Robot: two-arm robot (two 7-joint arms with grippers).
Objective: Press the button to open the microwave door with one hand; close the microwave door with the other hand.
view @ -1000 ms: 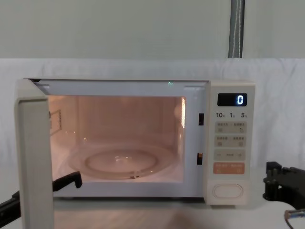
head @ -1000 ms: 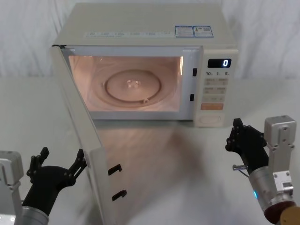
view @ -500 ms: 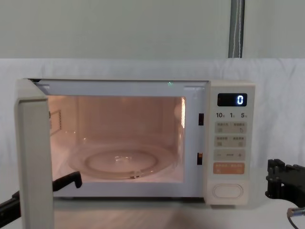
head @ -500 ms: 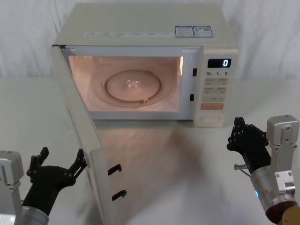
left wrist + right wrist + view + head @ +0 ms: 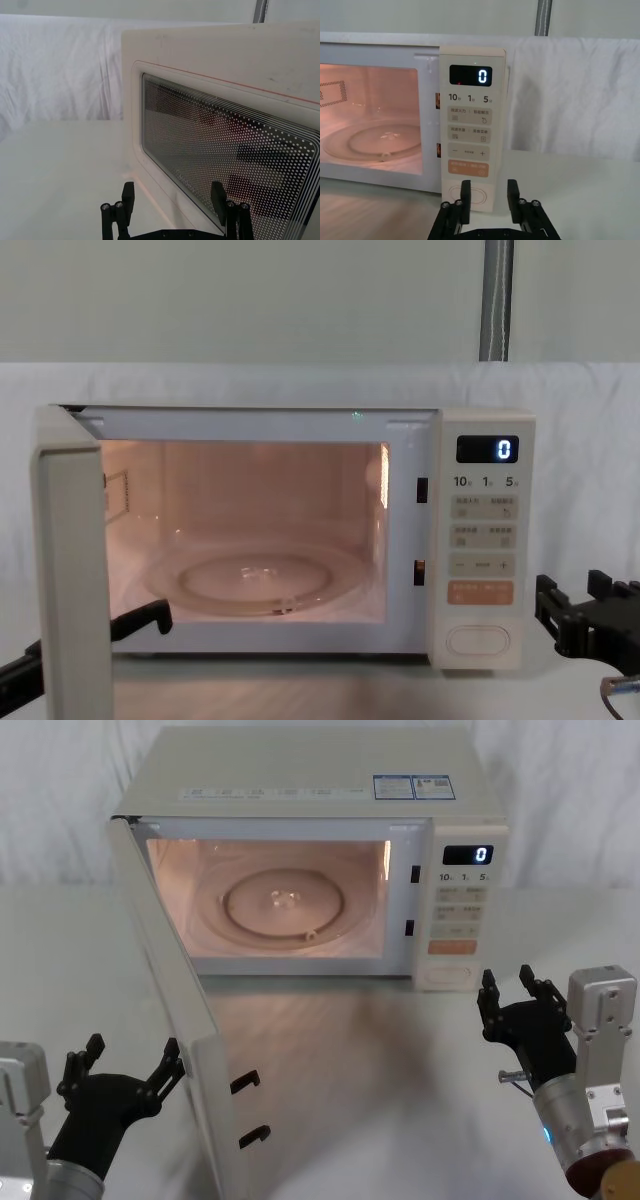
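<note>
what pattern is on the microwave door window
A grid of small white dots on dark glass, ringed by thin white lines, on the microwave door. It shows best in the left wrist view.

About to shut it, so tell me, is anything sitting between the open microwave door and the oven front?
Nothing visible does. The microwave door stands wide open, the table in its swing path is bare, and the left tool waits beside its outer face.

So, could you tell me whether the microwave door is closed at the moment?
No, the microwave door stands swung wide open toward the robot's left, leaving the lit cavity and its glass turntable exposed.
</note>
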